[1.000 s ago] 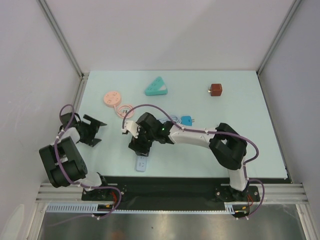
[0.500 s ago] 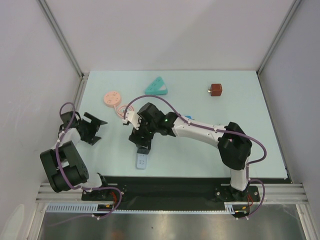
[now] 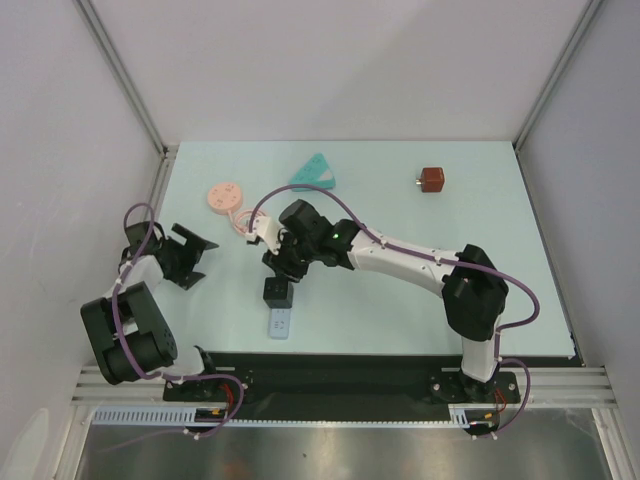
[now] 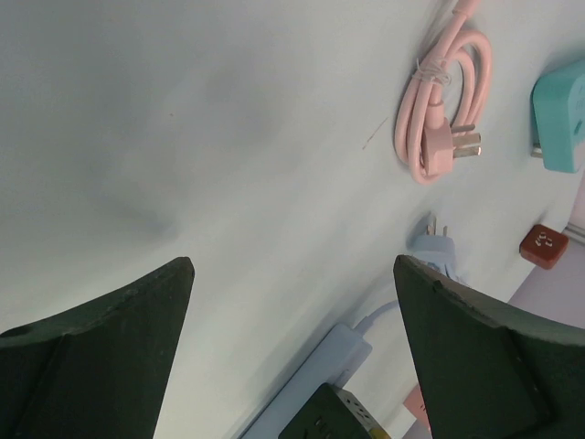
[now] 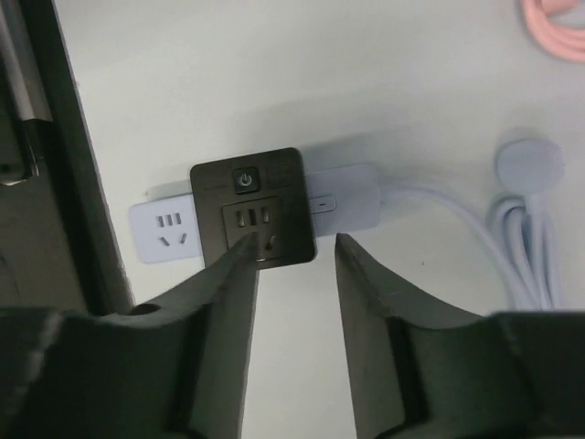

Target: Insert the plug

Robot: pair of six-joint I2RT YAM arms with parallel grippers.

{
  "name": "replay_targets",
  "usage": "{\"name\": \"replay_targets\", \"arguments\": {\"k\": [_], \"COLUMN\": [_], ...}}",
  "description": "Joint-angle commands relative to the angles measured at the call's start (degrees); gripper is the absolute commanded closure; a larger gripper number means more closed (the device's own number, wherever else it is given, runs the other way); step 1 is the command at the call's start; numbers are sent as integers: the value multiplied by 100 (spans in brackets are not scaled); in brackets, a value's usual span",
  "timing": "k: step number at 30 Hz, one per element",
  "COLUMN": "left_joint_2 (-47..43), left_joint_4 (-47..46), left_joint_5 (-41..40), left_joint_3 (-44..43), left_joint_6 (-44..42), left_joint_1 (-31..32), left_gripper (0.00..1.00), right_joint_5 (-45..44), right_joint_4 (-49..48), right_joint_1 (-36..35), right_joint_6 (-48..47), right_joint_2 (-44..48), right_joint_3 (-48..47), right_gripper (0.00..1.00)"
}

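Plug (image 5: 253,208) covers power strip (image 5: 160,230) middle; underside hidden.

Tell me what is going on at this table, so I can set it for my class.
The right gripper hovers just above a black cube adapter that sits on a pale power strip near the front of the table. Its fingers stand apart and hold nothing. The left gripper is open at the left side, touching nothing. The plug appears to be on the strip, though how deeply it is seated cannot be told.
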State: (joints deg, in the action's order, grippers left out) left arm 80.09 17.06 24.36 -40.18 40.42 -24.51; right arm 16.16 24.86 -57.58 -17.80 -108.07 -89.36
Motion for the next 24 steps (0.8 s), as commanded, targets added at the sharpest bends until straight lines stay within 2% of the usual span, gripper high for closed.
{"name": "replay_targets", "arguments": {"k": [1, 3, 9, 15, 18, 24], "left_joint_2": [-65, -12, -20, -20, -64, -196], "left_joint_4": [-141, -168, -168, -133, -106, 17], "left_joint_5": [305, 359, 306, 228, 87, -133], "left_joint_3": [-104, -139, -183, -218, -262, -402], "left_joint_6": [-123, -114, -114, -193, -228, -246], "left_joint_1": [157, 201, 298, 307, 333, 473], "left_gripper": [3, 3, 3, 3, 4, 4], "right_joint_5": [115, 115, 369, 423, 318, 343], "right_joint_4": [19, -16, -306, -1167, -1159, -1220], "right_joint_1": [-34, -60, -87, -34, -42, -34], "right_joint_6": [224, 259, 540, 962, 972, 989], "right_joint_2": [339, 366, 348, 261, 164, 234], "right_joint_3": [-266, -214, 41, 1139, 1377, 1588], "right_gripper": [65, 74, 83, 95, 100, 100]}}
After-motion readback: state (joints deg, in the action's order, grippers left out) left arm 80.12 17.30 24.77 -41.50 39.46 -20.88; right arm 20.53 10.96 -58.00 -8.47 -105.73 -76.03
